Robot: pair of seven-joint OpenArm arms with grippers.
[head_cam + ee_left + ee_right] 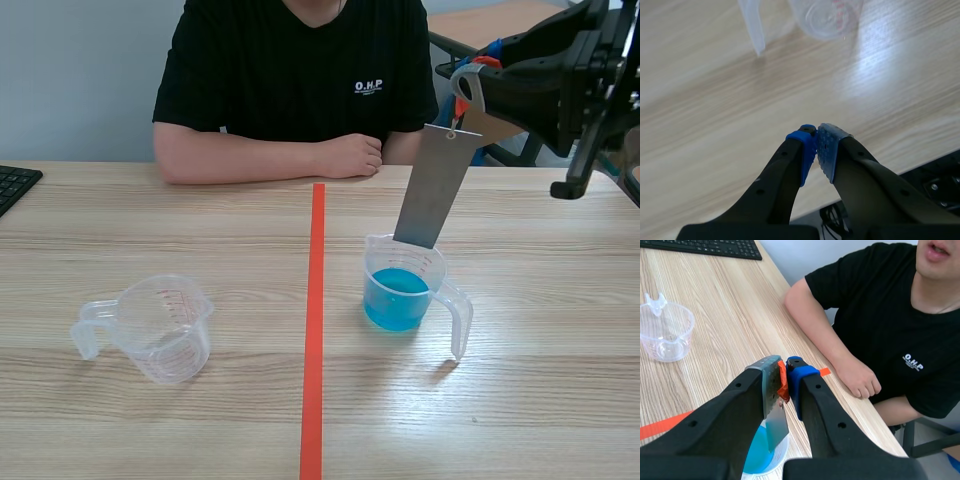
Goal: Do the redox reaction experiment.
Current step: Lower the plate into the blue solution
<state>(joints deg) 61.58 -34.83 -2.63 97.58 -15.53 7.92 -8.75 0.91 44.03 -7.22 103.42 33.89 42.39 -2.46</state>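
Grey flat metal strip [435, 190]: hangs tilted from a small orange-red clip [460, 106] at its upper end. Its lower end is at the mouth of the blue-filled cup, by the far rim and above the liquid; whether it touches the rim cannot be told.

Right gripper [472, 80]: raised, entering from the upper right of the scene view. Its fingers are pinched on the orange-red clip, which shows between the pads in the right wrist view, with the strip hanging below.

Clear plastic measuring cup with handle [385, 242]: stands upright just right of the tape line and holds bright blue liquid [397, 298] in its lower part. Its handle points toward the robot and to the right.

Second clear plastic measuring cup [165, 330]: stands upright left of the tape line, well apart from the first, with its handle to the left.

Left gripper [816, 145]: low over bare table near the robot's edge, with its blue pads pressed together on nothing. The second cup lies ahead of it.

Orange-red tape line [314, 330]: runs down the middle of the table.

Light wooden table [540, 400]: bears both cups.

Black keyboard [15, 185]: at the far left edge of the table.

Person in a black T-shirt [300, 70]: seated across the table, with one hand [350, 155] resting on the table near the tape line's far end.
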